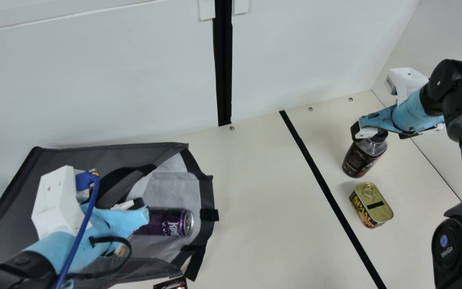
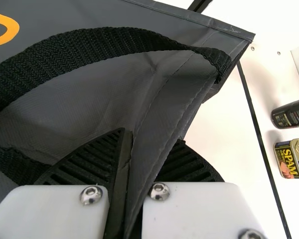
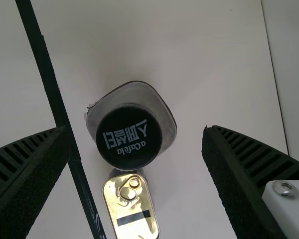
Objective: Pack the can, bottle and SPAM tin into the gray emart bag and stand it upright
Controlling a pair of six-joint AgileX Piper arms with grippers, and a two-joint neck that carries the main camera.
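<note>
**Grasping a stiff bottle [image 1: 360, 159]**

We see the right gripper [image 3: 133, 130] spread wide, a finger either side of the upright bottle, near the tin [image 1: 375, 205]. The left gripper [image 2: 152, 137] pinches the limp bag [image 1: 206, 196], inside which the can [image 1: 167, 222] lies. We judge the bottle smooth, perhaps heavy: best gripped below its cap [image 3: 129, 137].

SPAM lettering [image 1: 361, 209] on tin [image 1: 376, 199]

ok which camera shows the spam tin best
The main view: the SPAM tin is seen whole, top and side. The left wrist view has it smaller; the right wrist view, its top, partly cut off.
</note>
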